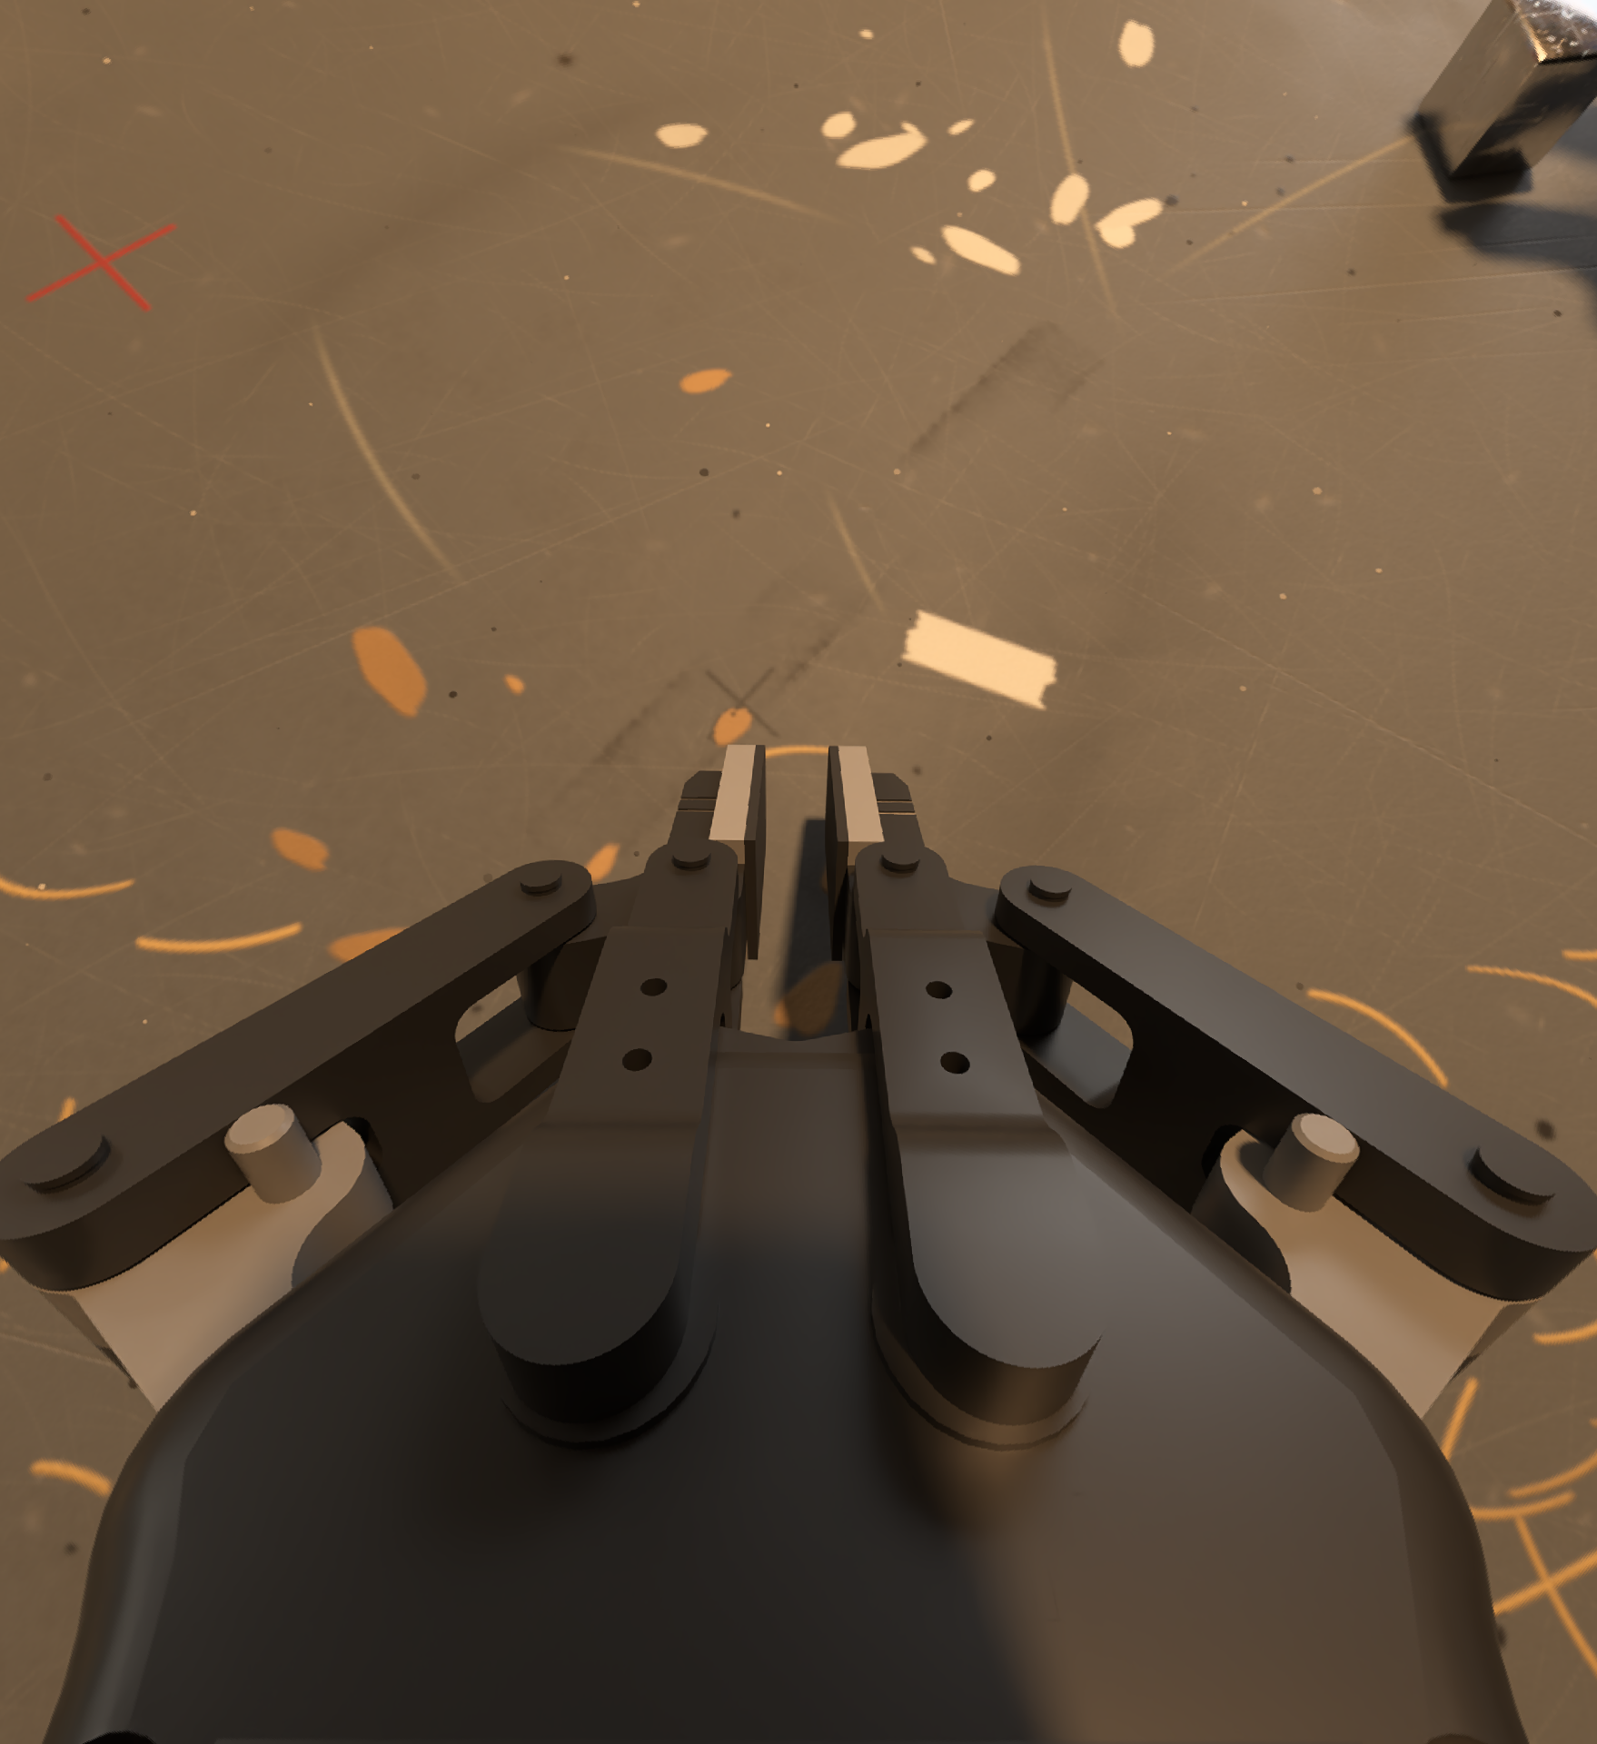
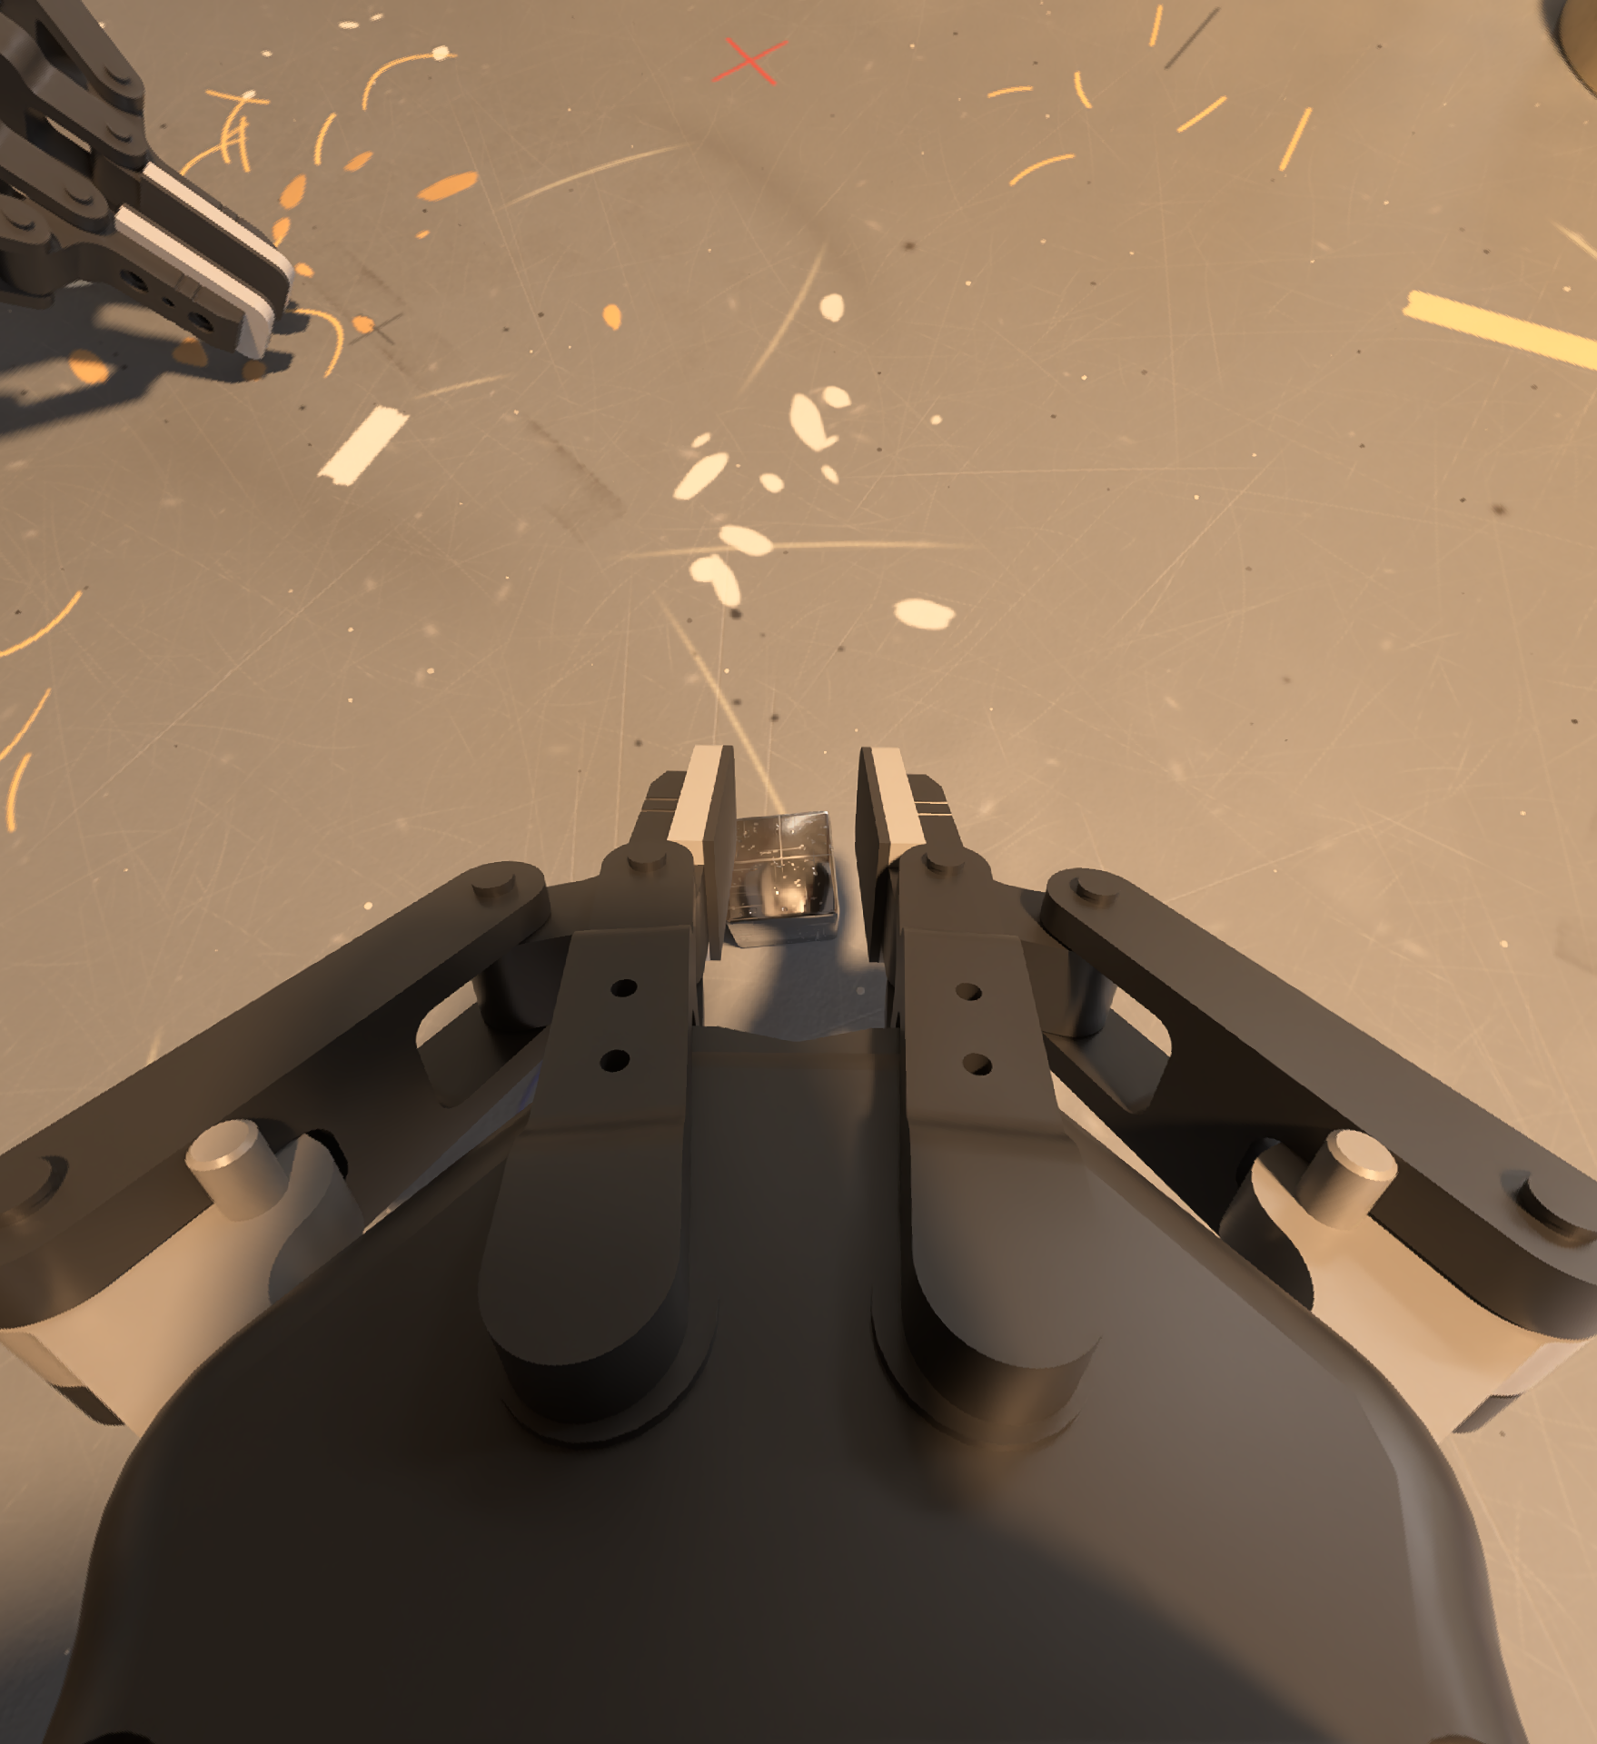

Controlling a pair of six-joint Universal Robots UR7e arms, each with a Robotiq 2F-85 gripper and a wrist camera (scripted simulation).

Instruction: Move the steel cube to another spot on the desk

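Scratched, paint-flecked brown desk (image 2: 1248, 661) fills both views, we see the steel cube (image 2: 781, 878) on the desk below our open right gripper (image 2: 795, 802), not gripped, left gripper (image 1: 795, 793) nearly pressed together, empty, cube cut off upper right in its view.

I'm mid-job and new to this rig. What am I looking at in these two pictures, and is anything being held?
Each picture comes from a camera on one arm's wrist, looking forward along its own two jaws.

In the left wrist view, the dark metal in front is the left gripper. Its jaws are drawn nearly together with nothing between them, low over the desk.

In the right wrist view, the right gripper is open above the steel cube. Neither jaw touches the cube, which stands clear below them, so the cube is not held, and it seems to rest on the desk.

The desk is scratched brown with paint flecks, a pale tape strip and a red cross.
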